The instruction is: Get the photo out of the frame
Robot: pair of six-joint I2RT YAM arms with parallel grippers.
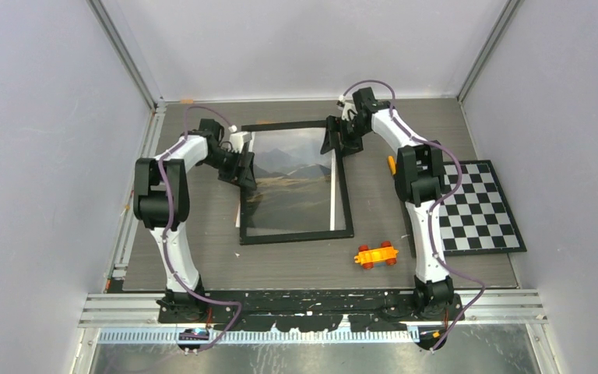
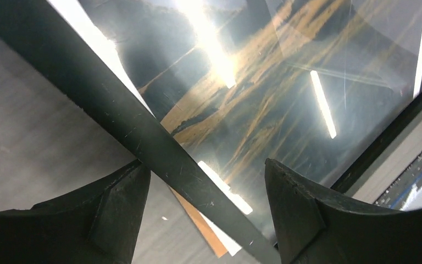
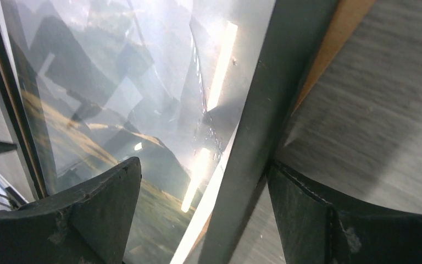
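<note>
The left gripper [image 2: 204, 164] is released, its two fingers well apart and straddling the left bar of the frame [image 1: 296, 236]. The black bar runs slantwise through the gap. One finger [image 2: 110, 214] hangs over the grey table [image 1: 296, 269] on the bar's outer side, its tip right at the bar, though I cannot tell whether it touches. The other finger [image 2: 307, 220] hangs over the glossy photo [image 1: 292, 191] on the inner side, clear of the bar. Between these fingers, on the bar's outer side, a brown strip of backing and a thin white edge peek out from under it. The right gripper [image 3: 203, 162] is released too, its jaws spread across the frame's right bar near the far corner. The bar passes closer to the finger [image 3: 335, 220] over the table, while the other finger [image 3: 88, 220] hangs over the photo, whose hills and mountains show through bright streaks of glare. Beyond the outer finger a brown strip lies along the bar's outer side. Neither gripper grasps anything. The photo lies within the frame, flat on the table, between the two grippers. On the outer side of the right gripper, well apart from the frame, lies a checkerboard mat [image 1: 479, 206]; nearer the arm bases, between the frame and the right arm, lies an orange toy car [image 1: 376, 255].
</note>
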